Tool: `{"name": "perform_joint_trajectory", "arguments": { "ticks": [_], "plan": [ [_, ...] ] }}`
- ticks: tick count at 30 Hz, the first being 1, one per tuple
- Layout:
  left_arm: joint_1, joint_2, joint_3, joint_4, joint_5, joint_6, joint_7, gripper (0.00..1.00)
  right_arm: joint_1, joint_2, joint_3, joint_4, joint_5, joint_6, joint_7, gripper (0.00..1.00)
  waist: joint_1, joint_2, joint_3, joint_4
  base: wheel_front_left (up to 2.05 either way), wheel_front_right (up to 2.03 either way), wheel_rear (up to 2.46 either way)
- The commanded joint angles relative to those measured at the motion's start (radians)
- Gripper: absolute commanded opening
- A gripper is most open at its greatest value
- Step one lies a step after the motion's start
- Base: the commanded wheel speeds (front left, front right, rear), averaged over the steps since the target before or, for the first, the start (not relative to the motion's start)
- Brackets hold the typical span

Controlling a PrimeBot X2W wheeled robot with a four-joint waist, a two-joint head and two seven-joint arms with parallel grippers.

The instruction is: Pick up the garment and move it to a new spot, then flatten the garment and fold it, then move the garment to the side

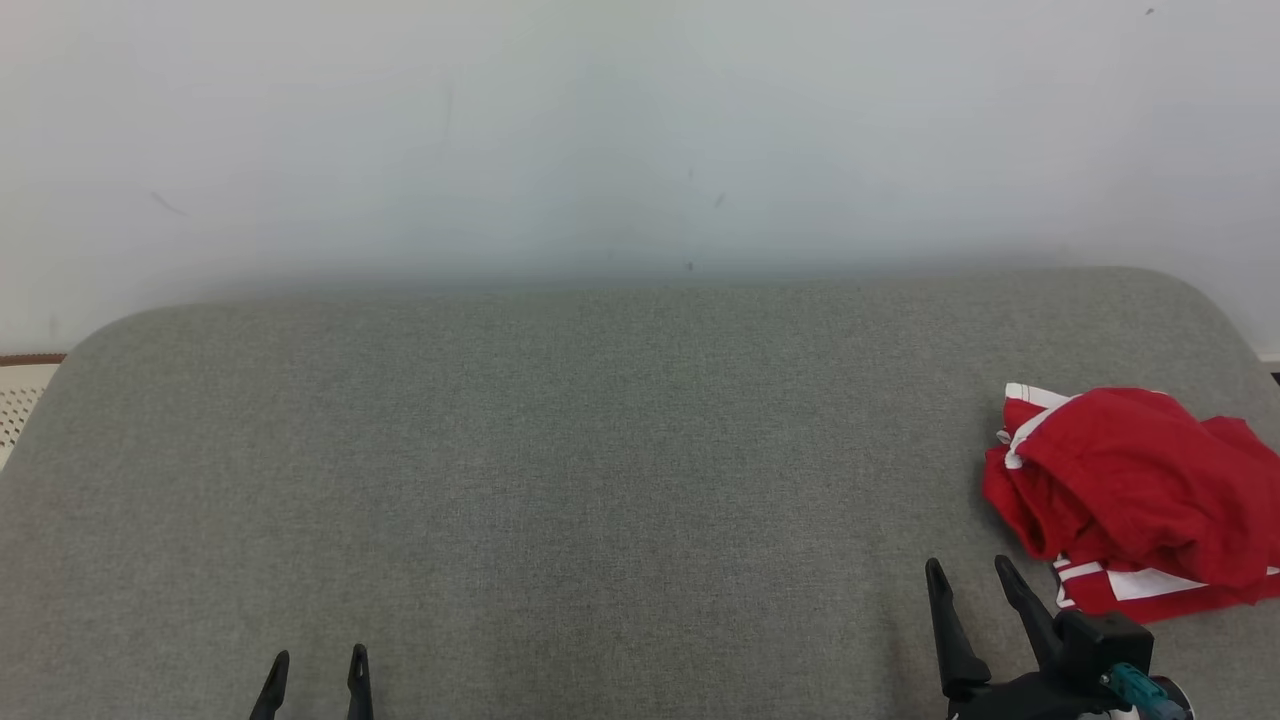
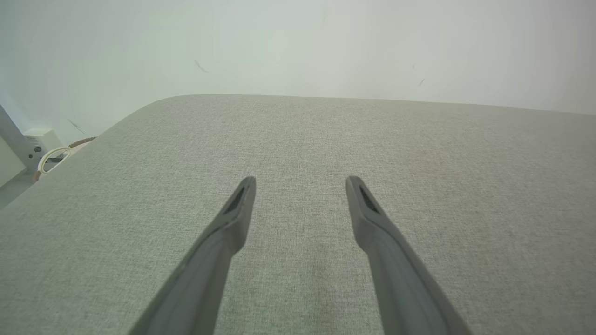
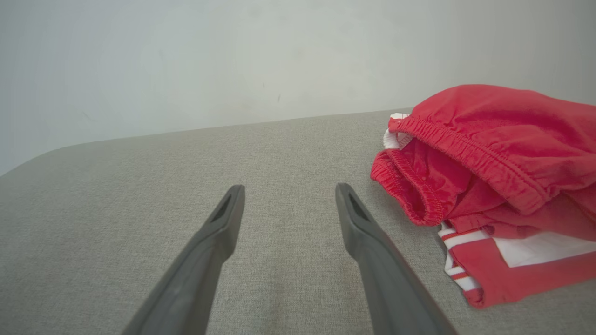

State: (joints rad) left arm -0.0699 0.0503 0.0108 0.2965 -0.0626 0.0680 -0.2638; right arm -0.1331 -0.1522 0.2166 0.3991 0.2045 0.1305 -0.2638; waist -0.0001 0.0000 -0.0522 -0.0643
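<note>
A pale, nearly bare wall (image 1: 640,120) stands behind everything, marked by a few faint scuffs. Below it spreads the bench (image 1: 560,450), a broad surface with rounded far corners, covered in grey woven fabric.

The garment (image 1: 1130,480) lies in a crumpled heap at the right end of the bench, close to its right edge and partly cut off by the edge of the head view. It is bright red. A gathered elastic band runs along one bunched opening, which gapes toward the middle of the bench in the right wrist view (image 3: 503,153). White stripes edge the lower layer, and a flat white panel shows on the red cloth nearest the robot. A white strip also peeks out at the heap's far left corner.

The right pincer (image 1: 969,565) hovers over the bench just beside the garment's near left side, apart from it, its two dark fingers spread wide with nothing between them (image 3: 289,188). The left pincer (image 1: 319,655) sits well away at the lower left, also spread wide and holding nothing, over bare grey fabric (image 2: 301,181).

Past the bench's left end, a white cable loop (image 2: 53,156) is in sight.
</note>
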Motion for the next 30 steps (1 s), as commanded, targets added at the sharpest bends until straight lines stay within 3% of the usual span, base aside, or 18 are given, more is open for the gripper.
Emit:
{"name": "perform_joint_trajectory", "arguments": {
  "ticks": [1,30],
  "plan": [
    [0.005,0.001,-0.003,0.006,-0.001,0.003,0.000,1.00,0.002,-0.005,0.004,0.002,0.002,0.000,0.000,1.00,0.0001,0.0000,0.001,-0.001,0.00,0.00,0.00],
    [-0.013,0.000,-0.014,0.007,0.010,0.011,0.000,1.00,-0.020,-0.002,0.016,-0.021,-0.048,0.000,0.000,1.00,0.0001,0.0000,0.008,0.001,0.00,0.00,0.00]
  ]
}}
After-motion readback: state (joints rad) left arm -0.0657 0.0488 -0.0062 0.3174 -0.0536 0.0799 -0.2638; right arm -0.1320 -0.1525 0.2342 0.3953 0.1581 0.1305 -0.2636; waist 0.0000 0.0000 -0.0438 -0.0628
